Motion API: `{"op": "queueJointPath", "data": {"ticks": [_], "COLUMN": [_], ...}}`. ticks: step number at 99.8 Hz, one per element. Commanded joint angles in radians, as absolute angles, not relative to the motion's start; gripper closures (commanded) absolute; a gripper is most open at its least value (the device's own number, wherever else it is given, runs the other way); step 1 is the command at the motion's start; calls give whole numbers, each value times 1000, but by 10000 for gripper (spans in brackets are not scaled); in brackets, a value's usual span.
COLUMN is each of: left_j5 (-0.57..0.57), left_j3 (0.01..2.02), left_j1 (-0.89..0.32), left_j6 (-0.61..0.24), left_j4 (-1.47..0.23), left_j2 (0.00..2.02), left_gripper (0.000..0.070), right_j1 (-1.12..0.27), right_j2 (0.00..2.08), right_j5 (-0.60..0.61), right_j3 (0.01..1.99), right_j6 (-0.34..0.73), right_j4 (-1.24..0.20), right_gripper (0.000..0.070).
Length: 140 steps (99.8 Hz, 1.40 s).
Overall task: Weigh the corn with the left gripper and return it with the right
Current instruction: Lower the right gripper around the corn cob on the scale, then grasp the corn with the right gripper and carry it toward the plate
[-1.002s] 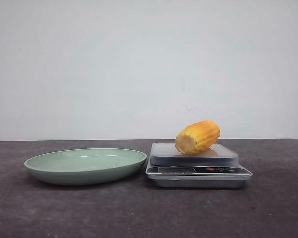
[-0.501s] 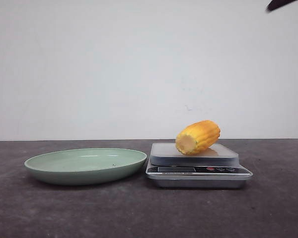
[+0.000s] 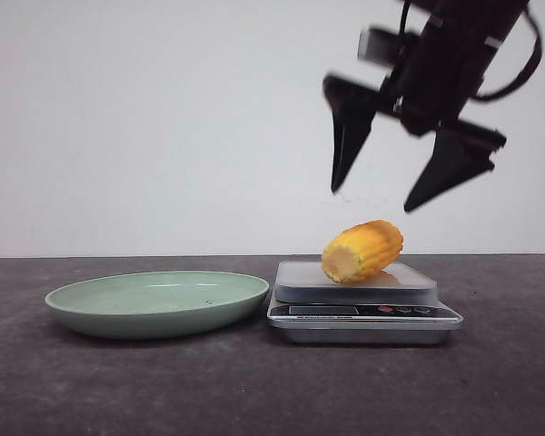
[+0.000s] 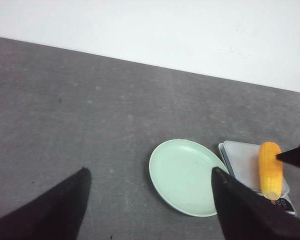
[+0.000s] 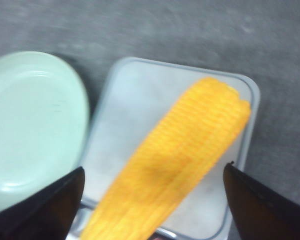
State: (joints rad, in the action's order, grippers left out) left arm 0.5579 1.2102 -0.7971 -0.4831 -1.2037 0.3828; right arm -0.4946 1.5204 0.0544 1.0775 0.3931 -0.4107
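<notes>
We see corn [image 3: 362,251] lying on scale [image 3: 363,309], directly under our right end effector [image 3: 372,200], fingers spread wide, clear above. Left end effector [image 4: 150,200] also spread, empty.

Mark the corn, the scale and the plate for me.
corn [image 3: 363,251], front view, middle of the kernel side.
scale [image 3: 345,283], front view, front edge of the weighing platform.
plate [image 3: 154,316], front view, outer wall under the near rim.

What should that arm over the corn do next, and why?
Probably lower straight down. The right gripper hangs open above the corn, which lies on the scale untouched. Its fingers sit to either side of the cob in the right wrist view, so descending should bring them around it for closing.
</notes>
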Motion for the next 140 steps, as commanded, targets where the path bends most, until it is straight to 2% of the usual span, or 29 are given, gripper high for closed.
{"op": "queueJointPath", "data": {"ticks": [1,44,49,63,76,82,115,140], "left_j5": [557,567,567,569,569,569,574,580], "left_j3": [1221,1221,1221,1221,1221,1221,1221,1221], "left_j1": [-805,-805,-805,-805,-805,-805,-805,-805], "left_j6": [-472,-438,-438,-438,-438,-438,-439,-458], "left_j4": [-1195,-1214,-1216,-1220,-1225,-1228,-1237,-1236], "left_j2": [384,384,384,384,384,384,384,384], "left_gripper": [236,236,236,236,236,236,236,236], "right_j1": [-505,-515,-519,-528,-533,-537,-583,-701], "right_j2": [1553,1660,1660,1660,1660,1659,1520,1359], "right_j5": [36,23,17,-2,-28,-34,-8,-1], "right_j3": [1096,1100,1100,1100,1100,1101,1142,1233], "right_j6": [422,467,467,466,464,464,402,303], "right_j4": [-389,-370,-373,-367,-368,-368,-377,-480], "right_gripper": [156,169,236,523,606,700,700,700]}}
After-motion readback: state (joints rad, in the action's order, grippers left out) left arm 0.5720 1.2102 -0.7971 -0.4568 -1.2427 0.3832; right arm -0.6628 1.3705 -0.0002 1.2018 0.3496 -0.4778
